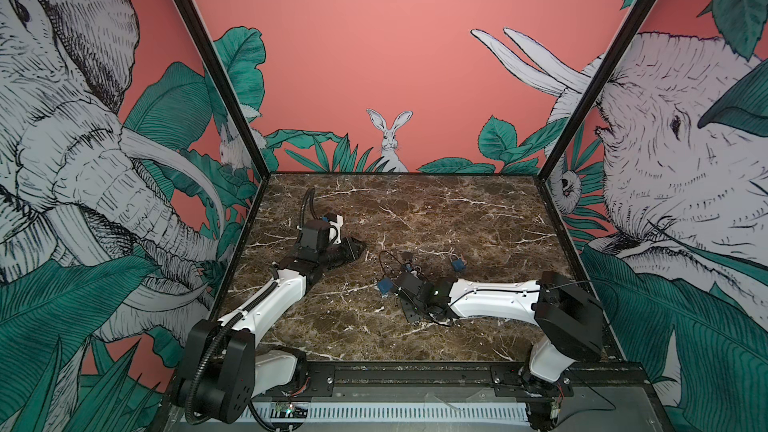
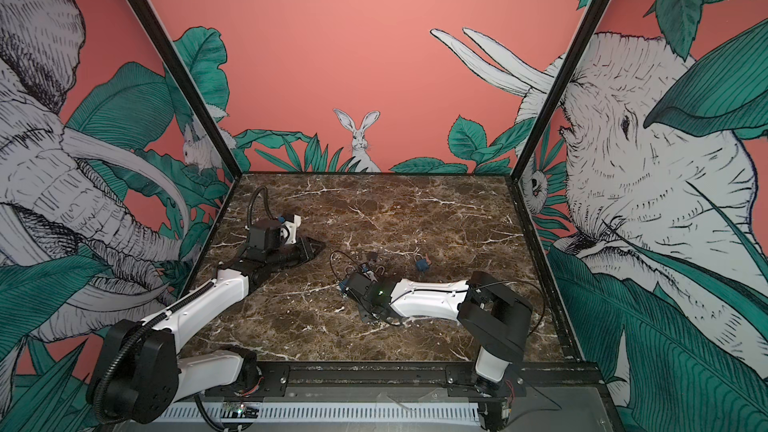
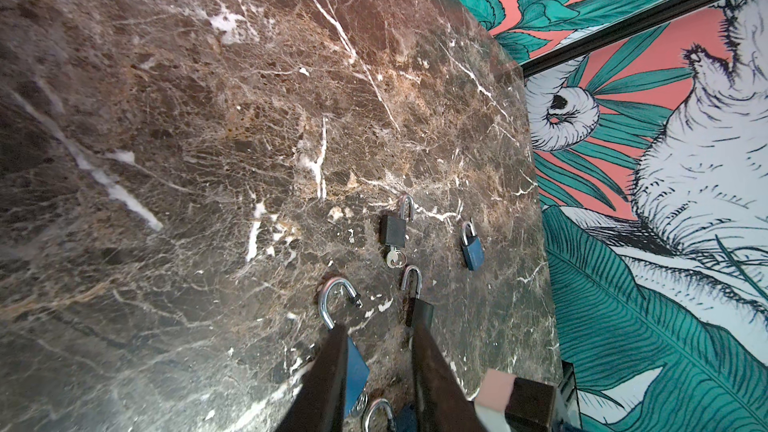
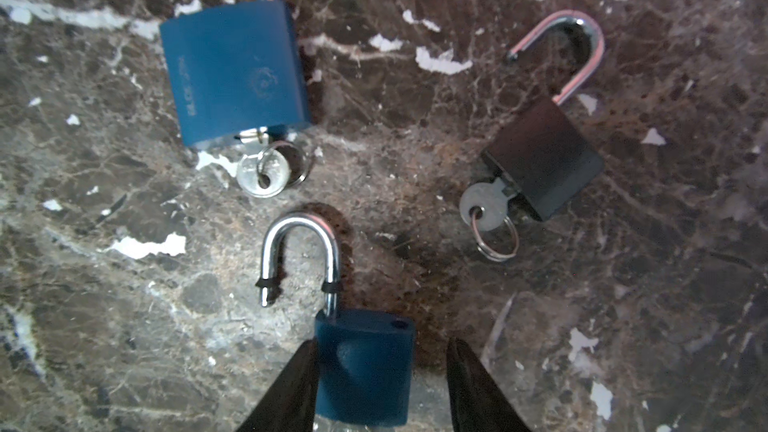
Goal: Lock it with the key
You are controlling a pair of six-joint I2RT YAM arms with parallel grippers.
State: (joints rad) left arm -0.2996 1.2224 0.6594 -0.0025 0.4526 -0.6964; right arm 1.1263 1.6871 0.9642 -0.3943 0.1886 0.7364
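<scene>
The left claw hangs at 9 o'clock over the table, jaws partly apart with nothing between them. Near the middle a big blue padlock, key in it, sits at 9 o'clock of the right claw. That claw stands open astride a small blue padlock with its shackle sprung; one finger touches the body, the other stands clear. A shut blue padlock lies at 2 o'clock of it

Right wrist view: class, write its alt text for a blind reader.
A small blue padlock, shackle open, lies between the right gripper's open black jaws on a brown marble table. Beyond lie a larger blue padlock and a black padlock, each holding a silver key.
</scene>
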